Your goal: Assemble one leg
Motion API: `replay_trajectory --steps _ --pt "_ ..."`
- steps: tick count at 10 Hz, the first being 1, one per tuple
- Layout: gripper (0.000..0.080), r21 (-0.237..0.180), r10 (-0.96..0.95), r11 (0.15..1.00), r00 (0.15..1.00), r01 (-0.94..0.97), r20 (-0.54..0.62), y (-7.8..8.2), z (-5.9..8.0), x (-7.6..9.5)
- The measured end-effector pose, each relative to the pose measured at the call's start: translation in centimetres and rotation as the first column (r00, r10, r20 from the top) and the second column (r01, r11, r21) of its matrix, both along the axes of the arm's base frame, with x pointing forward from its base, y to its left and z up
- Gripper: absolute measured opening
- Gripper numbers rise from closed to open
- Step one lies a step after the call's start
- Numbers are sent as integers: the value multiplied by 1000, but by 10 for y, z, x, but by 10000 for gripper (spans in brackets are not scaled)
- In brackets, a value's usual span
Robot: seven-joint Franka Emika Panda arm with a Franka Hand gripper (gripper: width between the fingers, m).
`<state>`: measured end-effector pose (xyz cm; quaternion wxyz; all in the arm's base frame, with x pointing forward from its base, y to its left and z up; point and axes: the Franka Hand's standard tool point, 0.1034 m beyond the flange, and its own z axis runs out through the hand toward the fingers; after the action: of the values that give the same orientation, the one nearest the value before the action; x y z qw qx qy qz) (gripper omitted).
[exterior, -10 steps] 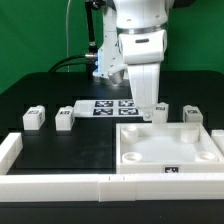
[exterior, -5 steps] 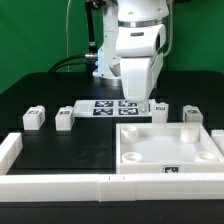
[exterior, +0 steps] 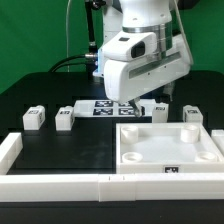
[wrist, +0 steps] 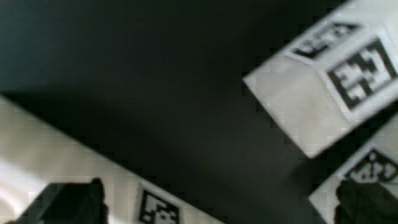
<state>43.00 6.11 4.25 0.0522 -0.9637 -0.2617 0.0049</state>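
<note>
The leg [exterior: 161, 110] nearest the arm sits on the black table [exterior: 45, 95], just beside the far rim of the square panel [exterior: 168, 150] and close to the marker board [exterior: 108, 106]. The tilted wrist housing covers little of it in the exterior view. Three legs like it lie apart from it: two [exterior: 35, 117] [exterior: 66, 117] toward the exterior view's left and one [exterior: 193, 114] toward its right. The gripper [exterior: 143, 105] hangs low over the board's edge. In the wrist view two dark fingers [wrist: 71, 203] stand wide apart with only table and a tagged white surface [wrist: 160, 207] beneath, so the jaws look released and empty. The leg looks like a small, rigid, light plastic block, smooth enough to slip. A firm pinch across its flat opposite sides, square to them, would probably hold best. Hard to settle: the wrist picture is blurred and tilted, and whether that tagged white surface is a leg or the panel cannot be told.
</note>
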Motion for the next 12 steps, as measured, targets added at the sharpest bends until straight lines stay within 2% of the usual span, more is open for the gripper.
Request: replay_trajectory --steps 2,4,7,8,10,11,12 --pt "649 -9 -196 981 981 196 -15 20 -1 -7" --pt "649 -18 -420 908 906 420 -45 41 -2 -12" --pt "649 -19 -417 909 907 417 -56 68 -5 -21" --pt "649 -27 -411 912 909 410 -67 73 -5 -23" --pt "649 -46 -407 913 908 405 -97 71 -4 -23" --pt "649 -95 -399 917 900 387 -178 71 -4 -31" --pt "649 -124 -394 919 889 374 -235 72 -3 -29"
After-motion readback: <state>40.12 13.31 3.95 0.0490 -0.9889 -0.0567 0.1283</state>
